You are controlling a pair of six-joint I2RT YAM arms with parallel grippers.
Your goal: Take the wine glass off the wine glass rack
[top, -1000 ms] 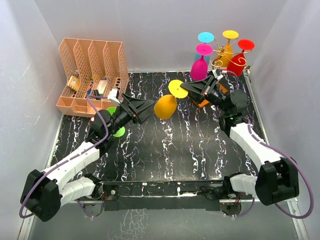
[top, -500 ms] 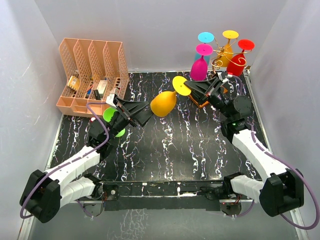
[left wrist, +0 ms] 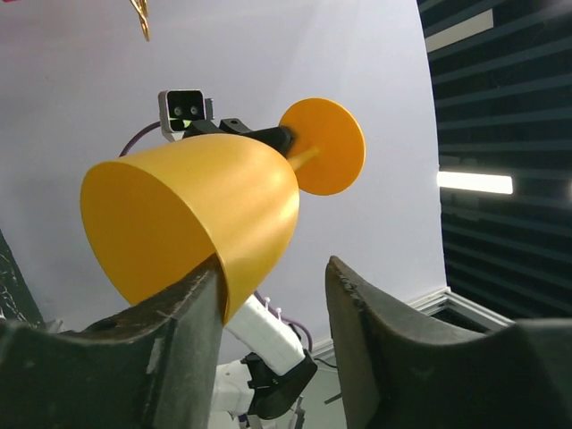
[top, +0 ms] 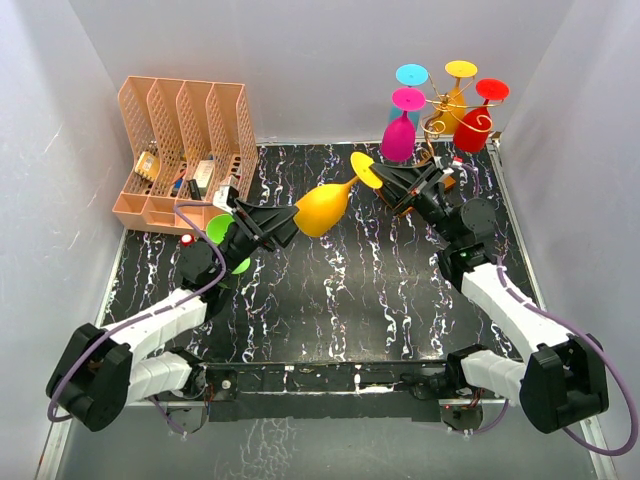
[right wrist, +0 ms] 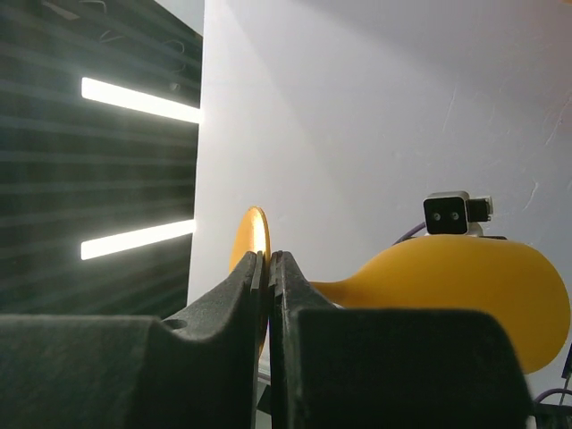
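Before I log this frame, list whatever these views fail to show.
Top view: most of the base of the wine glass rack, behind the right gripper.
Top view: file organizer contents, too small.
Top view: green object, partly behind the left arm.
Left wrist view: wine glass rim's lower part, behind a finger of the left gripper.

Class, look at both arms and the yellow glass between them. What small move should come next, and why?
Probably close the left pincer on the bowl of the glass. The right pincer is shut on the edge of its foot, holding it in mid-air, while the left fingers straddle the bowl with a gap showing on one side.
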